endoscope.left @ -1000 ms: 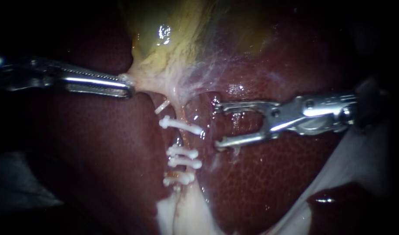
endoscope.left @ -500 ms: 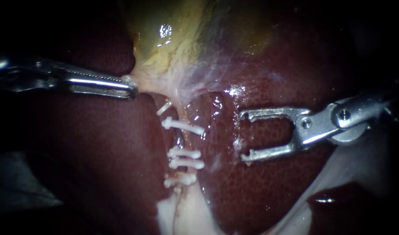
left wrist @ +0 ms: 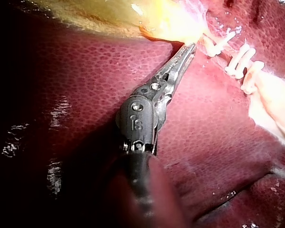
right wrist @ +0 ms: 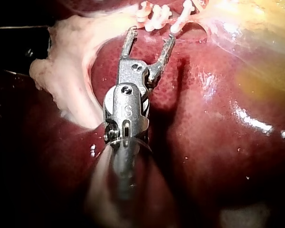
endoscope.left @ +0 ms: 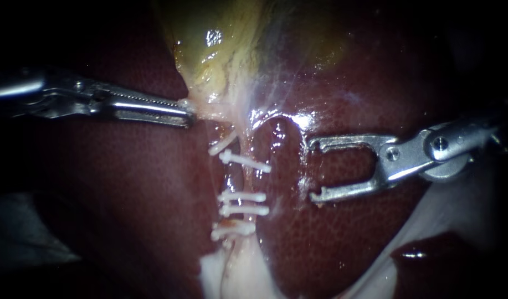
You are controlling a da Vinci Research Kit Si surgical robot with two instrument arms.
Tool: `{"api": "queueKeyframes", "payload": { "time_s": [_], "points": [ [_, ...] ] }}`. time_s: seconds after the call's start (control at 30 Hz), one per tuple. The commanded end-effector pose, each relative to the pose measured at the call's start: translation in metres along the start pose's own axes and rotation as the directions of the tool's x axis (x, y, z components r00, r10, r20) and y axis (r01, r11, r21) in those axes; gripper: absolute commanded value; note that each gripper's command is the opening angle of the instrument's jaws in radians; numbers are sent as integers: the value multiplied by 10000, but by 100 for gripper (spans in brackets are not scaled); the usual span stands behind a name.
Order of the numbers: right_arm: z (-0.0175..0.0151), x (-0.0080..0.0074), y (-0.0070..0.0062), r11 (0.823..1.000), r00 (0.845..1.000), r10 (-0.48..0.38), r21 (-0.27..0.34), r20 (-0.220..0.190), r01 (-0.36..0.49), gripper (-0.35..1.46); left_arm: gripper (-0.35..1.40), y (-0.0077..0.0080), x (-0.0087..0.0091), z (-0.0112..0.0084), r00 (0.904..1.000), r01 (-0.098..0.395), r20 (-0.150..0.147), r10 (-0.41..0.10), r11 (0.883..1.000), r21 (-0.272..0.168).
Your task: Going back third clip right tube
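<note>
Several white clips (endoscope.left: 244, 196) sit across a pale tube (endoscope.left: 235, 178) that runs down between the liver lobes. My right instrument (endoscope.left: 313, 170) is off to the right of them over the liver, jaws open and empty. In the right wrist view those jaws (right wrist: 151, 35) stand apart just short of the clips (right wrist: 156, 14). My left instrument (endoscope.left: 184, 113) is shut on the gallbladder (endoscope.left: 220, 61) at its lower edge, above the clips. The left wrist view shows its jaws (left wrist: 186, 51) closed on yellow gallbladder tissue (left wrist: 166, 23), beside the clips (left wrist: 237, 61).
Dark red liver (endoscope.left: 348, 238) surrounds the clipped tube on both sides. Pale fatty tissue (endoscope.left: 231, 271) spreads below the lowest clip. A white band of tissue (endoscope.left: 431, 221) lies under my right instrument's shaft and shows beside it in the right wrist view (right wrist: 71, 80).
My right instrument has drawn back to the right, away from the clipped tube, jaws still open. My left instrument has shifted right, carrying the gallbladder edge and the clipped tube with it.
</note>
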Motion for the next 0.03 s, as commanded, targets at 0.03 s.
{"api": "queueKeyframes", "payload": {
  "time_s": [0.03],
  "points": [
    [0,1,0,10000,10000,1,6,-1,-1,50,-35,0,0,-1,10000,8,7,-8,10000,-1]
  ]
}}
